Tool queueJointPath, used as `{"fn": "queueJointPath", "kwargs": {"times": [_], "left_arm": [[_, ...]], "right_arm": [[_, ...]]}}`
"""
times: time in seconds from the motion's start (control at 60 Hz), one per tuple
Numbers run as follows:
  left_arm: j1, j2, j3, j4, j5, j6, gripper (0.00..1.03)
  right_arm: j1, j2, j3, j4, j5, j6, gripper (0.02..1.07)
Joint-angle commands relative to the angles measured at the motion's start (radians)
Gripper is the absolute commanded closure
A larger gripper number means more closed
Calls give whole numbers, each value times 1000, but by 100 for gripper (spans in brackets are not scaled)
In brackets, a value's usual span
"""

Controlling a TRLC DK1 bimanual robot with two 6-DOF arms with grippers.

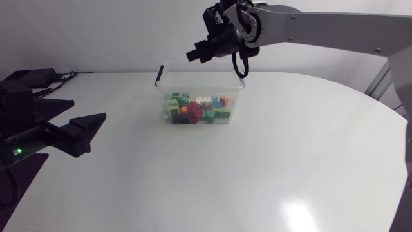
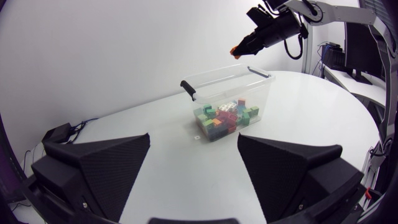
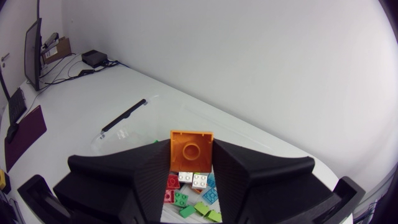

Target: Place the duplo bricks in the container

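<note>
A clear plastic container [image 1: 239, 87] with black handles stands at the back middle of the table, holding several duplo bricks [image 1: 198, 107] in green, red, white, orange and blue. My right gripper [image 1: 193, 54] hangs above the container. It is shut on an orange duplo brick [image 3: 191, 149], with a finger pressing each side. Under that brick lie the bricks [image 3: 193, 193] inside the container [image 3: 124, 115]. The left wrist view shows the orange brick [image 2: 235, 50] high over the container [image 2: 227, 78]. My left gripper [image 1: 89, 109] rests open and holds nothing at the table's left, facing the container.
A black box with cables [image 1: 35, 75] lies at the back left corner. The white table [image 1: 270, 174] stretches wide in front and to the right of the container.
</note>
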Motion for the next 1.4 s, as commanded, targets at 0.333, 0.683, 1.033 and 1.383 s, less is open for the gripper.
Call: {"fn": "queueJointPath", "kwargs": {"times": [0.333,0.683,1.033,1.383], "left_arm": [[37,-143,-97,-7,11,16,6],[77,-257,-159,-7,11,19,6],[112,-301,-189,-1,11,12,6],[119,-343,-200,2,11,10,6]], "right_arm": [[-34,-61,-107,90,77,-28,21],[-204,-482,-527,219,84,-79,21],[-387,-860,-877,308,102,-128,18],[-555,-1210,-1151,316,42,-173,18]]}}
